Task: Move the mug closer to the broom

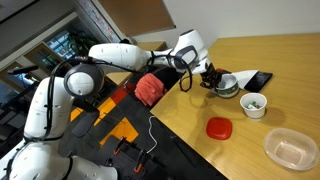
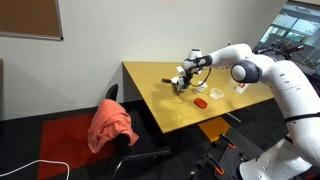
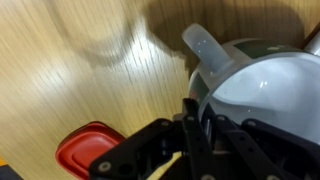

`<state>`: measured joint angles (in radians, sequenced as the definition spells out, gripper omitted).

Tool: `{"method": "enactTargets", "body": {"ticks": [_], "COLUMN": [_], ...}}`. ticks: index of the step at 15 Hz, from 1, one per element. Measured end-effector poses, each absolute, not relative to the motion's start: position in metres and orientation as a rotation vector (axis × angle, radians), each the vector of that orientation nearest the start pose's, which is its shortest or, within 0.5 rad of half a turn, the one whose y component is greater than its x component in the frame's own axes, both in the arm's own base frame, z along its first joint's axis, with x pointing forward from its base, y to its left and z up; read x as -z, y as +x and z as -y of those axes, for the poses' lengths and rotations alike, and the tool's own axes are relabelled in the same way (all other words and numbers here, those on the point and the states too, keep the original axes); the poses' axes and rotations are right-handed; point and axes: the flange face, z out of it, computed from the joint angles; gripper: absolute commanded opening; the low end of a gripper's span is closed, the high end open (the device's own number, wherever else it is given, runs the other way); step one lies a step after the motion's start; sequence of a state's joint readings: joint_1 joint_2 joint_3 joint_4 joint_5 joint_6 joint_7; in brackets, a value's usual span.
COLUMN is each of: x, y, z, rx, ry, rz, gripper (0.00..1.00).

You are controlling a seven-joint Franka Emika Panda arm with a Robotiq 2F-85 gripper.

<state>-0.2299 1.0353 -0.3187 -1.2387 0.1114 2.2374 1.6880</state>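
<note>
**End effector on mug, broom just beside it**

Wooden surface (image 1: 250, 50) carries everything. White arm (image 1: 110, 57) reaches in over the surface edge & comes down at the mug. Red cloth (image 1: 150, 87) lies draped off the surface, behind the arm, well apart from the mug.

Clear bowl (image 1: 291, 148): well apart from the mug, toward the near corner in an exterior view. Broom (image 1: 258, 78): lies flat just beside the mug, on the side away from the arm; can't tell if they touch.

Mug (image 1: 228, 86) sits on the surface directly under the end effector (image 1: 213, 80). Wrist view: mug (image 3: 265, 95) is white w/ green patches outside, handle pointing away from the cam. End effector (image 3: 203, 120) is narrow, fingers (image 3: 190, 115) straddling the mug's wall, apparently pinching it.

White cup (image 1: 254, 104): near the mug, toward the bowl, green bits inside. Red lid (image 1: 219, 128): flat, near the mug on the cam side; also at the wrist view's lower edge (image 3: 85, 150).
</note>
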Motion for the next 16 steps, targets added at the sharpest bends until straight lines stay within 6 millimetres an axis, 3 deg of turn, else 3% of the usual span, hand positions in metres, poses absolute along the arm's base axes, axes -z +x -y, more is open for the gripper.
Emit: {"method": "enactTargets", "body": {"ticks": [1,2,4,8,12,16], "x": [-0.151,-0.151,-0.15,-0.156,-0.192,-0.241], "y": [0.67,0.668,0.666,0.667,0.665,0.649], "z": [0.338,0.341,0.344,0.345,0.346,0.343], "rx": [0.179,0.178,0.178,0.187,0.21,0.201], "ry": [-1.531,-1.513,-1.482,-1.46,-1.429,-1.479], "rz": [-2.909,-2.918,-2.935,-2.939,-2.922,-2.867], "gripper": [0.11,0.36,0.4,0.69,0.99,1.0]}}
